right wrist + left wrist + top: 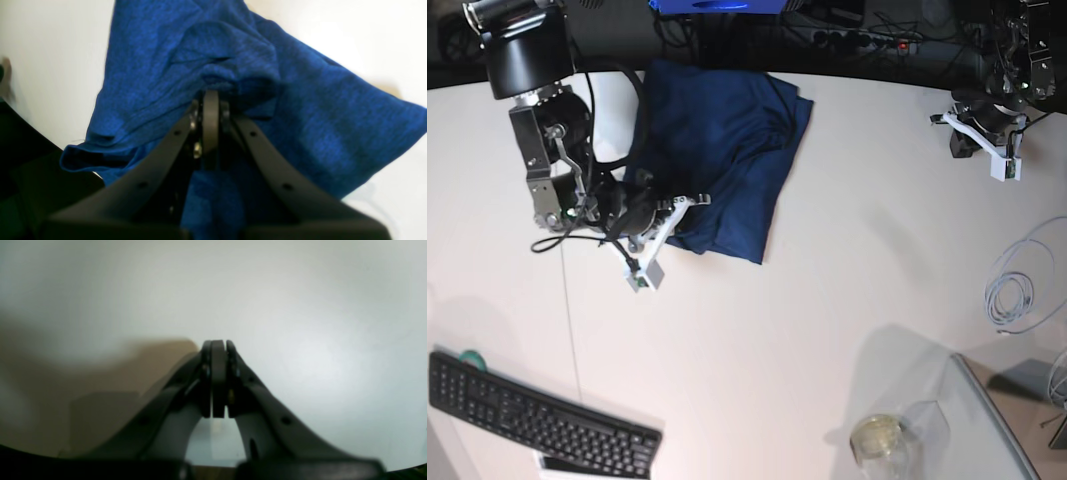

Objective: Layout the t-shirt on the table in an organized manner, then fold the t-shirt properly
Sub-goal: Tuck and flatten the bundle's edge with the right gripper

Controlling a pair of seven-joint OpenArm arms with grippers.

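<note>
Nearest the camera sit one black keyboard (537,410) and one glass jar (879,440), and beyond them the right gripper (210,100) is pinched fully closed on a bunched fold of the t-shirt (717,160), at the crumpled heap's near-left corner. That one shirt lies on the far left of the table (827,290), its long axis running away from the gripper toward the far edge. Any spreading pull looks best drawn along that line by this far nearer arm. Far off across the table, well apart from the cloth, the left gripper (218,346) hangs closed on nothing — two arms, one garment.
</note>
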